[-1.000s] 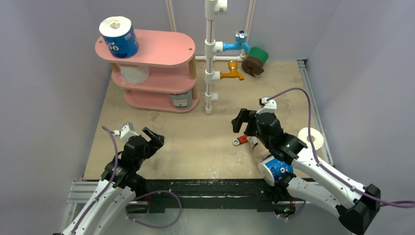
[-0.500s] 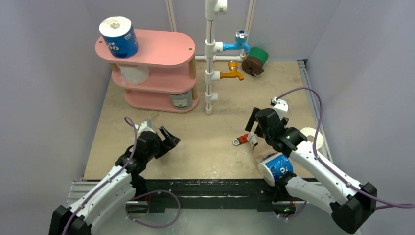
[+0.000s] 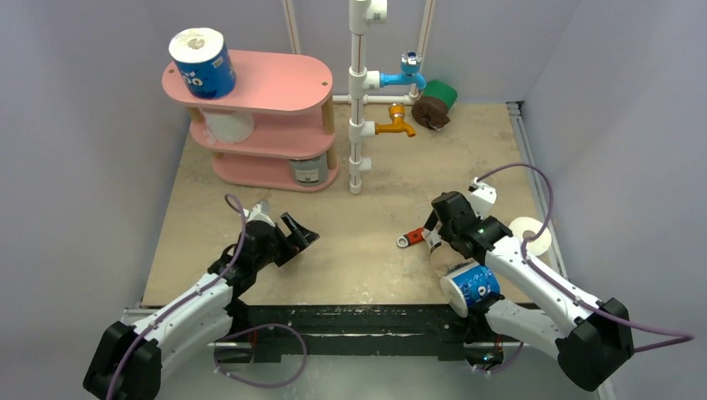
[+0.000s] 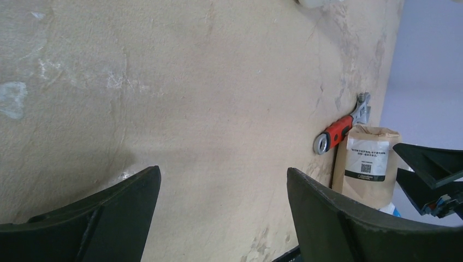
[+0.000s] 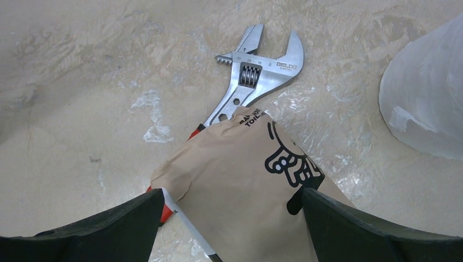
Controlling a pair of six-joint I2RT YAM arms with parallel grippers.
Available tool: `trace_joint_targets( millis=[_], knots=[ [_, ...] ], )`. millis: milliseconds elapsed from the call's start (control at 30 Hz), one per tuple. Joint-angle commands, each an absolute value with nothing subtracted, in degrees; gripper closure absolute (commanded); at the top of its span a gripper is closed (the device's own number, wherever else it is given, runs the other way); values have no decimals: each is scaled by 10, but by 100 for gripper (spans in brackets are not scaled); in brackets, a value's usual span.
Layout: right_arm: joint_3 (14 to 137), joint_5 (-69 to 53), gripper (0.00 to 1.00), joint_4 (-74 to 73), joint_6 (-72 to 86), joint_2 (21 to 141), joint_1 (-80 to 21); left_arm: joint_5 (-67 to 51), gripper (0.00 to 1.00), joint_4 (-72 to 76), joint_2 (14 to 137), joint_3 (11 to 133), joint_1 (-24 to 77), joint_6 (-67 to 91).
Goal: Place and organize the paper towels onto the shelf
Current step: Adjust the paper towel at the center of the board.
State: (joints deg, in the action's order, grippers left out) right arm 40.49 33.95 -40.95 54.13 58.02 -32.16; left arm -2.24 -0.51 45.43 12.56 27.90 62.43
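Observation:
The pink shelf (image 3: pixel 275 83) stands at the back left. A blue printed roll (image 3: pixel 203 62) is on its top board, a white roll (image 3: pixel 227 125) on the middle board and a grey roll (image 3: pixel 308 169) on the bottom board. My right gripper (image 3: pixel 435 235) is open, its jaws on either side of a brown-wrapped roll (image 5: pixel 245 174) lying on the table. That roll also shows in the left wrist view (image 4: pixel 366 164). My left gripper (image 3: pixel 300 233) is open and empty over bare table (image 4: pixel 223 170). Loose rolls: blue (image 3: pixel 473 286), white (image 3: pixel 534 236), green (image 3: pixel 442 94), brown (image 3: pixel 429 112).
A red-handled wrench (image 5: pixel 256 71) lies partly under the brown-wrapped roll and shows in the top view (image 3: pixel 410 238). A white pipe frame (image 3: pixel 358 100) with blue and orange taps stands at the back centre. Grey walls close in the table's sides.
My left arm has moved to the right and down. My right gripper has moved right and down over the brown-wrapped roll, jaws still open.

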Motion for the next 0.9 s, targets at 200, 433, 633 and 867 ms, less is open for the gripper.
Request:
trace_joint_targets(
  millis=[200, 433, 633, 867],
  knots=[
    [383, 251, 1, -309, 493, 624, -325, -54, 16, 62, 462, 106, 282, 635],
    [390, 215, 3, -229, 428, 608, -362, -48, 16, 50, 450, 107, 282, 635],
    [423, 186, 4, -170, 361, 667, -422, -48, 17, 50, 467, 116, 282, 636],
    [441, 159, 4, -141, 354, 690, -452, -44, 17, 42, 467, 112, 282, 645]
  ],
)
